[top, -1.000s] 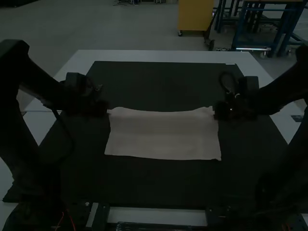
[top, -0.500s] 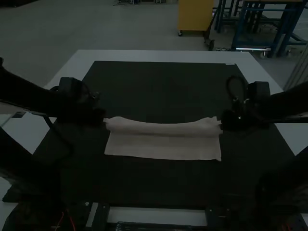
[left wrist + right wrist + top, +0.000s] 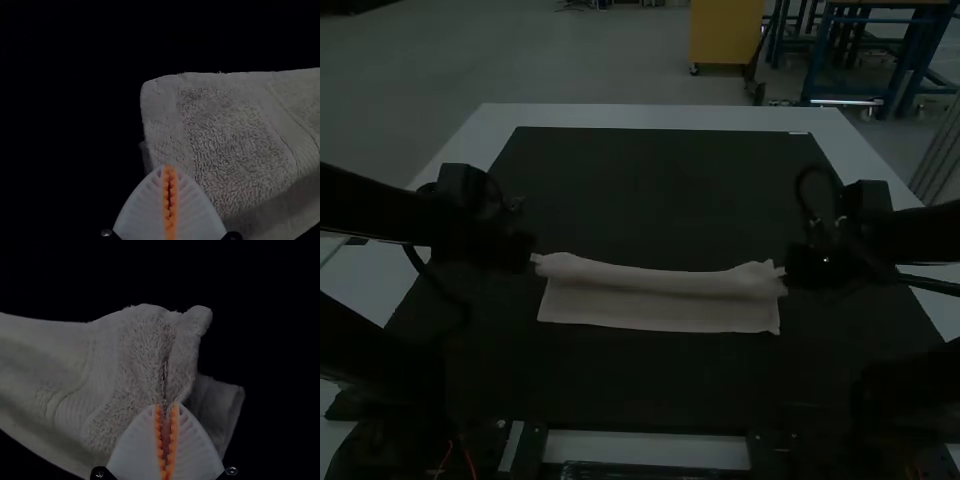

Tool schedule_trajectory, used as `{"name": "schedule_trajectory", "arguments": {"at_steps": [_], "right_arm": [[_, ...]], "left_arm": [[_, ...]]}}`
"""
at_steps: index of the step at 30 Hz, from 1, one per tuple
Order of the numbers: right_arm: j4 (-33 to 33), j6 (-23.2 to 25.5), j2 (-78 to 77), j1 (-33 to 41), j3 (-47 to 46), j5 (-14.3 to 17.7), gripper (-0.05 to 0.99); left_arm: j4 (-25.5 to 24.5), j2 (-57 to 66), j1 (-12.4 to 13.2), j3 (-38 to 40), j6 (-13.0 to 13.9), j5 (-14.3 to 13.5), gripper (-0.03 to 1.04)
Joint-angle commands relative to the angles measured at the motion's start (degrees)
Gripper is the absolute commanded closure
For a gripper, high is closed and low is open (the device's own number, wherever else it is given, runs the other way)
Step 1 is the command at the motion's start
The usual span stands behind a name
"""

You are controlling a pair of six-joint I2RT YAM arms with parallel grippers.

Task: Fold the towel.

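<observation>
Dark mat (image 3: 640,385), towel (image 3: 660,313) across its middle, near strip flat, far part drawn up in a long ridge, left gripper (image 3: 531,257) and right gripper (image 3: 788,274) at the ridge's ends, each one's fingers pinching a corner, white table (image 3: 650,117) beyond.

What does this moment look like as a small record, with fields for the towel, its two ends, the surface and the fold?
item: light terry towel
lie: near part flat, far part held up and curling over it, sagging slightly mid-span
left end: pinched near a corner by the left gripper, fingers shut
right end: pinched by the right gripper, cloth bunched into a crease at its fingertips
surface: dark mat on a white table
fold: under way, not yet laid down
</observation>
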Motion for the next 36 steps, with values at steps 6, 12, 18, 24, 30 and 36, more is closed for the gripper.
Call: {"name": "schedule_trajectory", "arguments": {"at_steps": [6, 12, 18, 24, 30, 36], "right_arm": [[-3.59, -0.70, -1.74, -1.50, 0.77, -0.01, 0.96], [-4.64, -0.79, 0.28, -1.50, -1.17, 0.42, 0.96], [-5.43, -0.79, 3.27, -1.41, -0.64, 1.57, 0.96], [-7.54, -1.76, 4.41, -0.89, -0.46, 3.94, 0.95], [-7.19, -2.02, 4.76, -1.33, -0.03, 6.84, 0.42], [-7.37, -1.76, 4.14, -1.24, 1.73, 6.75, 0.14]], "left_arm": [[-2.14, -0.97, -0.31, 0.36, 5.68, -3.20, 0.99], [-4.24, 2.28, -0.31, 1.06, 9.55, -5.31, 0.99], [-5.83, 5.09, -0.31, 1.50, 12.54, -7.33, 0.99], [-7.15, 6.94, -1.54, 2.03, 15.44, -8.91, 0.99], [-6.53, 8.08, -4.27, 1.94, 15.26, -9.09, 0.50], [-6.09, 7.90, -3.39, 2.73, 14.47, -8.74, 0.03]]}}
